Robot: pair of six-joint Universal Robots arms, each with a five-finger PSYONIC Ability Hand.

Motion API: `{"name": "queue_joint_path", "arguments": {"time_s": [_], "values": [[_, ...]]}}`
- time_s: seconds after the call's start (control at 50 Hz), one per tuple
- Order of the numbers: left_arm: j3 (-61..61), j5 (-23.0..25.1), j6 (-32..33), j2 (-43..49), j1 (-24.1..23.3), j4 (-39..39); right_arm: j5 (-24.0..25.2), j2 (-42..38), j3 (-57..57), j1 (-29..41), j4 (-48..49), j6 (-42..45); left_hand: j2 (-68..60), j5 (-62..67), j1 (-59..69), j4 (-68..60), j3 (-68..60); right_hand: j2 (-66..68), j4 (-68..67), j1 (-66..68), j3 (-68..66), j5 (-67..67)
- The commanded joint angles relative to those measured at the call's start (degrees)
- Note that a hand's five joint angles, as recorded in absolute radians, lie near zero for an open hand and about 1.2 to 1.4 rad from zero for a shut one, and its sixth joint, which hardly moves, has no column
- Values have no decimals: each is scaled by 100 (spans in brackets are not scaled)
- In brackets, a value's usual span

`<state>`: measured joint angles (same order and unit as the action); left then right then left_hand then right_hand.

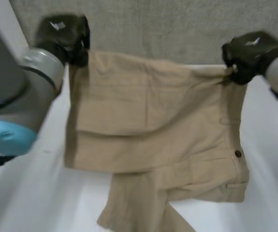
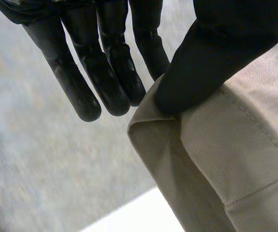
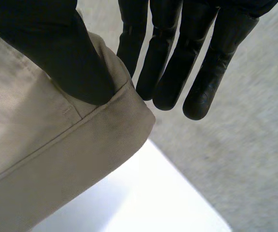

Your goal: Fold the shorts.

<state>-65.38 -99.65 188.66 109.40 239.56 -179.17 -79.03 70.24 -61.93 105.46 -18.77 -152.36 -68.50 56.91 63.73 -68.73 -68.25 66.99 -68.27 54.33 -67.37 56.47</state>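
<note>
The left robot hand [image 1: 65,36] and the right robot hand [image 1: 247,54] each pinch a far corner of the shorts [image 1: 143,116] between thumb and straight fingers, the cloth stretched between them in the air above the bench, the rest hanging down.

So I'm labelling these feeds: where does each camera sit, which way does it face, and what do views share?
Head view: between and behind the arms, looking down at the white table and tan shorts; the left robot hand and right robot hand show.
Left wrist view: on that wrist, looking along its own robot hand, pinching a shorts corner.
Right wrist view: likewise, at the other corner.
All three share the shorts and table.
</note>
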Motion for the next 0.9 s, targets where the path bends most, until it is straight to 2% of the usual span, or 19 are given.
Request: {"name": "queue_joint_path", "arguments": {"time_s": [0.02,0.16,0.22,0.24,0.26,0.28,0.3,0.32,0.34,0.36,0.52,0.68,0.78,0.9], "values": [[920,-29,48,1530,196,-846,-692,-1547,542,343,1619,92,-1150,1309,1627,-1127,-1175,1301,-1173,2567,-1263,1353],[1904,-11,293,2514,346,-1812,-1369,-2163,516,475,4087,267,-1150,1309,1627,-1127,-1175,1301,-1173,2567,-1263,1353],[2151,-20,461,2752,346,-2077,-1343,-2313,524,484,4626,373,-1150,1309,1627,-1127,-1175,1301,-1173,2567,-1263,1353],[2274,-2,557,2892,346,-2217,-1273,-2409,559,484,4776,434,-1150,1309,1627,-1127,-1175,841,-713,2107,-803,893],[2319,6,584,2963,337,-2288,-1229,-2471,586,484,4786,478,-1150,1309,1627,-1127,-1175,-946,1074,320,983,-894],[2345,24,619,3025,329,-2341,-1168,-2541,595,484,4777,513,-586,745,1063,-563,-611,-3295,3423,-2029,3333,-3243],[2363,50,628,3069,328,-2402,-1115,-2620,603,484,4760,549,1035,-876,-558,1058,1010,-5699,5827,-4433,5737,-5647],[2354,155,637,3130,311,-2481,-975,-2699,569,484,4725,619,4382,-4222,-3905,4404,4357,-5699,5827,-4433,5737,-5647],[2319,226,637,3148,302,-2526,-904,-2709,525,493,4707,654,5648,-5488,-5171,5670,5623,-5699,5827,-4433,5737,-5647],[2284,252,646,3148,285,-2552,-851,-2718,490,502,4690,681,5850,-5691,-5373,5873,5825,-5699,5827,-4433,5737,-5647],[1582,314,637,2885,223,-2526,-807,-2033,-371,493,4382,655,5812,-5653,-5335,5835,5787,-5699,5827,-4433,5737,-5647],[-149,297,637,1506,-181,-2324,-737,-829,-1637,405,3908,646,5728,-5568,-5251,5750,5703,-5699,5827,-4433,5737,-5647],[-1282,288,584,628,-751,-1816,-273,-416,-2164,81,2961,654,5560,-5400,-5083,5582,5535,-5699,5827,-4433,5737,-5647],[-2031,253,505,310,-1332,-1244,353,-257,-2455,-333,1878,637,5409,-5249,-4932,5431,5384,-5642,5770,-4376,5680,-5590]]}}
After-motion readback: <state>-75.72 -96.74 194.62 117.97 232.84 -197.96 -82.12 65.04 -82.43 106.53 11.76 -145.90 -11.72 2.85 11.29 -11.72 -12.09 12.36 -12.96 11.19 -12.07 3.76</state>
